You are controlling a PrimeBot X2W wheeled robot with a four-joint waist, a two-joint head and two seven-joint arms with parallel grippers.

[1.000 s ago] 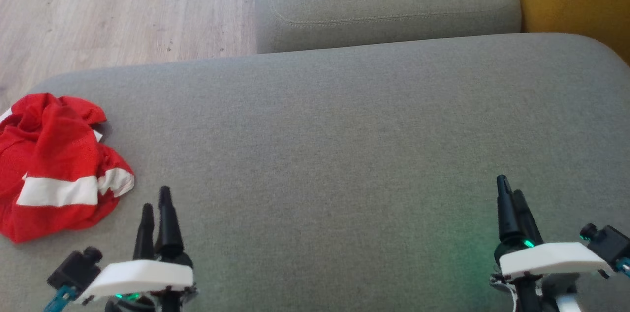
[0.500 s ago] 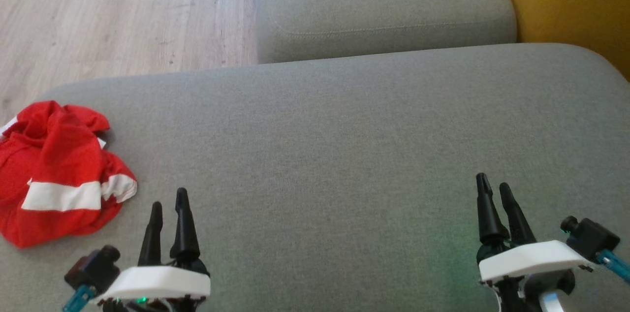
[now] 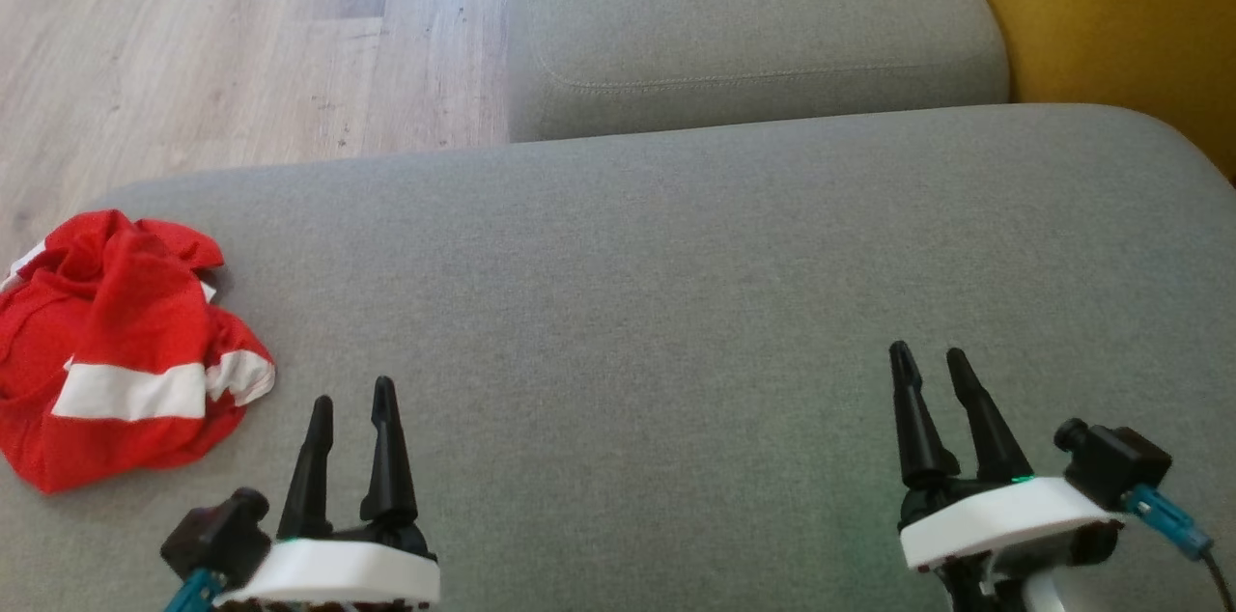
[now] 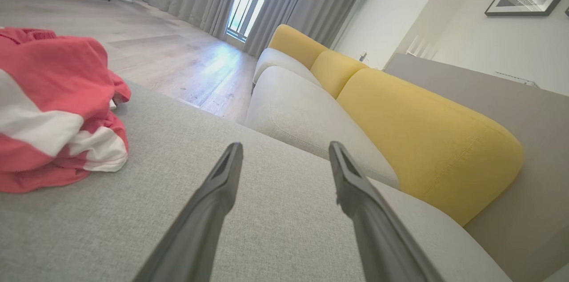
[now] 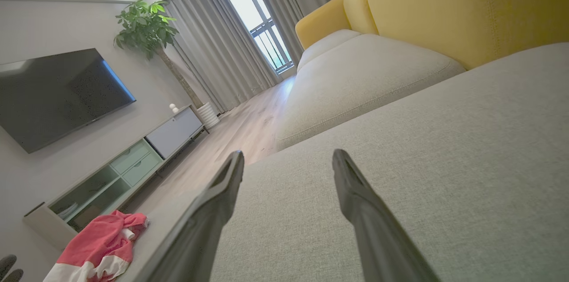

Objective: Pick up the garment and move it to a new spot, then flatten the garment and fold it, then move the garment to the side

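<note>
Drew left gripper (image 3: pixel 352 392) a little toward 3 o'clock and right gripper (image 3: pixel 928 350) toward 9 o'clock since one second before, and rolled both wrists, bringing each pair of fingers side by side in head view. Tilted also the head camera in that time, hence the lower place of the sofa seat (image 3: pixel 676 303) in the picture; judged no real move of the garment (image 3: pixel 126 351).

Held both grippers spread wide and empty, fingers pointing to 12 o'clock, just over the bare grey sofa seat.

Found garment as crumpled red heap with one white band, lying at 9 o'clock side of the sofa seat, close to the edge toward the wooden floor (image 3: pixel 193 62). From left gripper: near, at about 9 to 10 o'clock, but clearly apart. From right gripper: well apart, at 9 o'clock across the whole sofa seat.

Judged task as not yet begun: no grasp, no lift, no new spot. Left to do, everything: picking up, carrying toward the free middle of the sofa seat, flattening, folding, moving aside. Judged left gripper as better placed for first reach, needing a turn toward 9 o'clock and a descent on some raised fold. Could not tell collar or sleeves in such heap.
</note>
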